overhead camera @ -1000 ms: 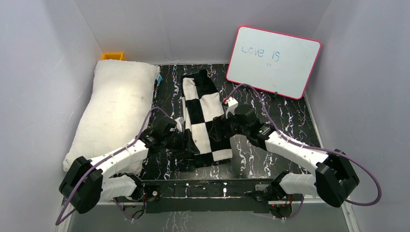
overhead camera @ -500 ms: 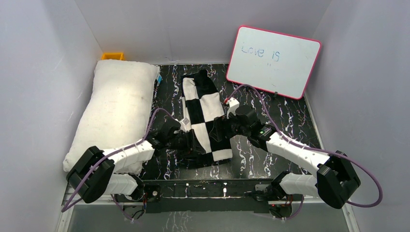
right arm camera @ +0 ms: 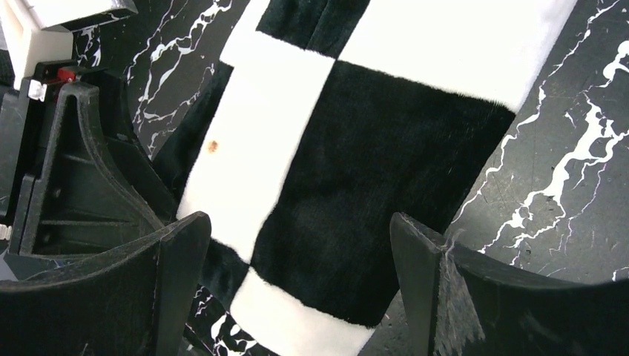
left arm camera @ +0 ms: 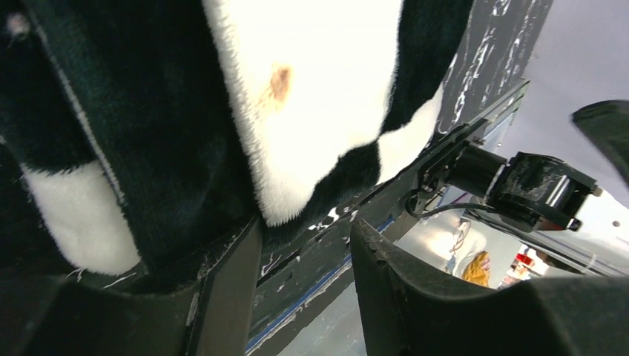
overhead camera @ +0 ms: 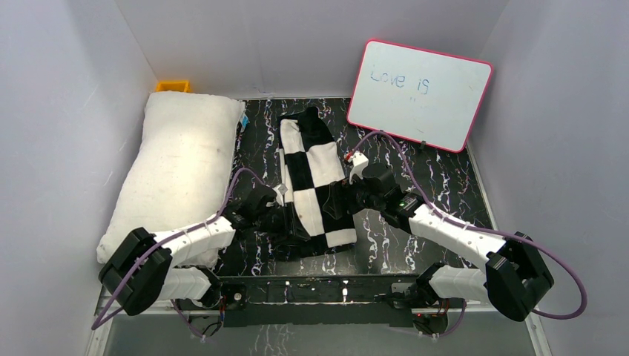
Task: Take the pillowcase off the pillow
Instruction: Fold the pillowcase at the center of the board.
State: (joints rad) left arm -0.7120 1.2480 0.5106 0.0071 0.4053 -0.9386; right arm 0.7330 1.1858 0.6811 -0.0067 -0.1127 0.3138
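The checkered pillowcase (overhead camera: 315, 178) lies flat on the middle of the table, apart from the plain white pillow (overhead camera: 178, 170), which rests along the left wall. My left gripper (overhead camera: 285, 222) sits low at the pillowcase's near left edge. In the left wrist view its jaws (left arm camera: 305, 230) stand partly apart with only table between them, and the pillowcase (left arm camera: 311, 89) drapes over the outside of one finger. My right gripper (overhead camera: 343, 199) hovers over the cover's right side. It is wide open (right arm camera: 298, 222), and its fingers straddle the pillowcase (right arm camera: 356, 148) near its bottom corner.
A pink-framed whiteboard (overhead camera: 419, 93) leans at the back right and a yellow bin (overhead camera: 172, 86) sits behind the pillow. Grey walls enclose the black marbled table (overhead camera: 415, 163). My left gripper's body (right arm camera: 74, 170) is close beside the right fingers.
My left arm has stayed at the pillowcase's near left edge, and its jaws have narrowed. The right gripper has stayed wide open and barely moved.
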